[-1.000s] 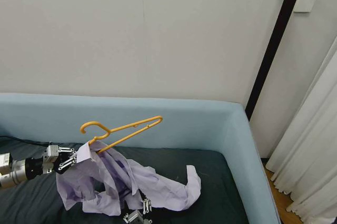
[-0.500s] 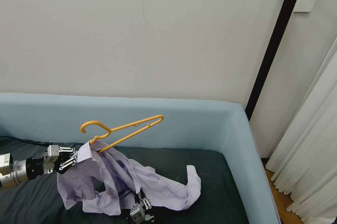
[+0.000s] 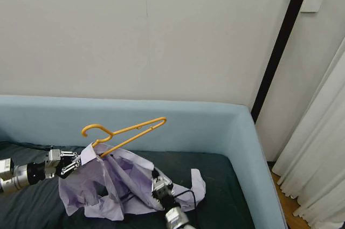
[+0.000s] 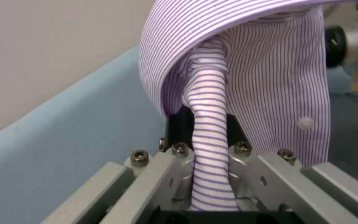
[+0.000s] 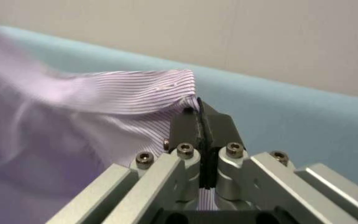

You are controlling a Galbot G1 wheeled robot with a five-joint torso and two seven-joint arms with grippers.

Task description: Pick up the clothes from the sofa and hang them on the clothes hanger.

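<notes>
A purple striped shirt lies crumpled on the dark sofa seat, with an orange hanger poking up out of its collar end. My left gripper reaches in from the left and is shut on the shirt's collar by the hanger. My right gripper rises from below at the shirt's middle, shut on a fold of the striped cloth. Both pairs of fingers pinch fabric in the wrist views.
The sofa has a light blue backrest and a right armrest. Behind it is a plain white wall. A black frame post and white curtains stand to the right.
My right gripper has risen from the bottom edge up into the shirt's middle, lifting a fold of cloth. The left gripper and hanger have stayed put.
</notes>
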